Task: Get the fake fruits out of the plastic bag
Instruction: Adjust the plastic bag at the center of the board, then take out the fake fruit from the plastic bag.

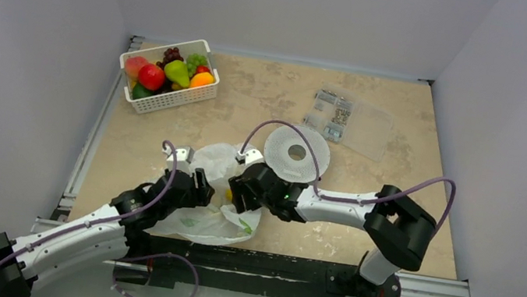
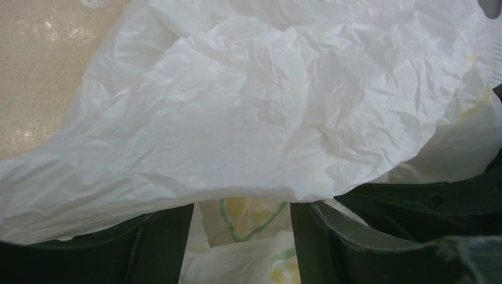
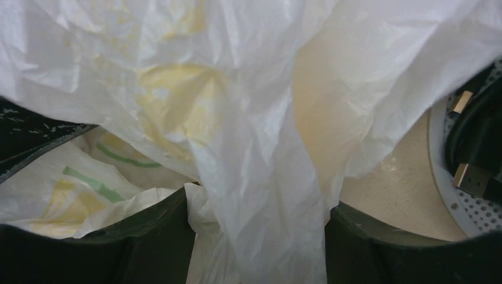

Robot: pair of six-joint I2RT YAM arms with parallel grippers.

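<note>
The plastic bag (image 1: 214, 203) lies crumpled on the table in front of the arm bases. My left gripper (image 1: 201, 185) is at its left side, jaws apart. In the left wrist view bag film (image 2: 248, 118) drapes over the fingertips (image 2: 163, 236), with a printed fold in the gap. My right gripper (image 1: 240, 190) is at the bag's right side, jaws apart. A twisted strip of the bag (image 3: 266, 225) runs between its fingers (image 3: 157, 242). A small yellow patch (image 1: 228, 193) shows between the grippers; fruit or print, I cannot tell. No fruit shows plainly in the bag.
A white slotted basket (image 1: 173, 102) at the back left holds fake fruits: a red apple (image 1: 151, 77), a green pear (image 1: 176, 72), green grapes (image 1: 196, 63). A round white perforated disc (image 1: 296, 153) lies just behind the right gripper. A flat clear packet (image 1: 343, 121) is at the back right.
</note>
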